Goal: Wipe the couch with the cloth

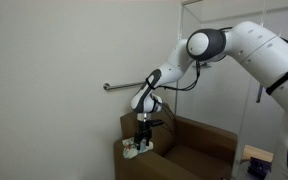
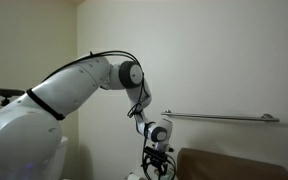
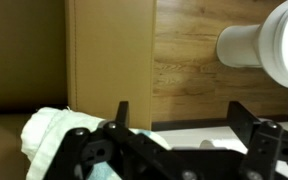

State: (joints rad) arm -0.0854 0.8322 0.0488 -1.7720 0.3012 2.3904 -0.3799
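A brown couch (image 1: pixel 199 148) stands against the wall; it also shows in an exterior view (image 2: pixel 239 165). A crumpled white cloth (image 1: pixel 136 150) lies on the couch's armrest. My gripper (image 1: pixel 144 135) hangs just above the cloth, pointing down, and it shows in both exterior views (image 2: pixel 156 162). In the wrist view the gripper (image 3: pixel 181 120) is open, with the two black fingers wide apart and nothing between them. The cloth (image 3: pixel 52 135) sits just outside the left finger, beside brown couch fabric (image 3: pixel 19 60).
A metal rail (image 1: pixel 124 85) is mounted on the white wall above the couch, and also shows in an exterior view (image 2: pixel 219 117). Wooden flooring (image 3: pixel 184 50) and a white cylinder (image 3: pixel 246 45) appear in the wrist view. A blue object (image 1: pixel 256 157) sits right of the couch.
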